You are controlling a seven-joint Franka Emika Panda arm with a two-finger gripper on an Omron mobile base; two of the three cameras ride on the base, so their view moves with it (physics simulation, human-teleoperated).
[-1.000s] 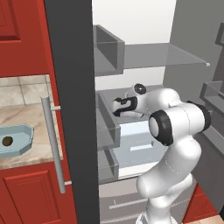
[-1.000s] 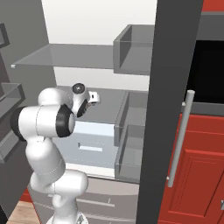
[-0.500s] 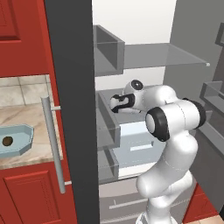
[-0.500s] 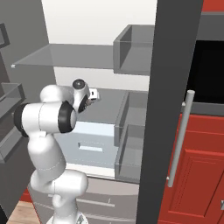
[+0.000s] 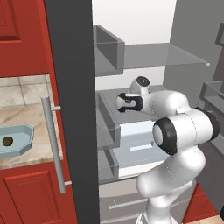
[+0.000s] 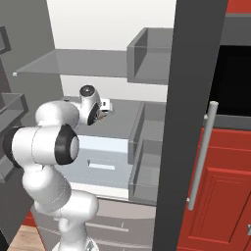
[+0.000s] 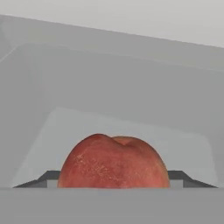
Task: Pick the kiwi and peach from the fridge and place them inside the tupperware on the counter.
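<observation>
You have the arm reaching into the open fridge [image 5: 144, 57], with the gripper [image 5: 119, 102] over the grey middle shelf [image 6: 122, 110], under the glass shelf [image 5: 162, 54]. In the hand view the peach [image 7: 113, 162] sits right between the 2 dark fingertips [image 7: 43, 178], one at its 9 o'clock side and one at its 3 o'clock side, both hard against it, so the gripper is clenched on the fruit. Behind the peach you see the pale grey inner walls of the fridge.

In the left base view the dark grey fridge door [image 5: 72, 109] stands edge-on down the middle, its silver bar handle [image 5: 53, 144] at 8 o'clock of the frame. Grey door bins [image 5: 107, 50] hang along the inner side of that door, and a pale drawer [image 5: 135, 144] lies below the middle shelf, at 6 o'clock from the gripper.

At 9 o'clock of that view you find the beige marble counter [image 5: 26, 118] over red cabinet doors [image 5: 30, 197]. The light blue tupperware [image 5: 19, 133] rests on it, and the kiwi [image 5: 7, 141] lies inside the tray near its left part. The tupperware is well apart from the gripper, on the far side of the fridge door.

In the right base view the red cabinets [image 6: 220, 196] fill the 4 o'clock corner, with a black opening [image 6: 235, 83] above them.
</observation>
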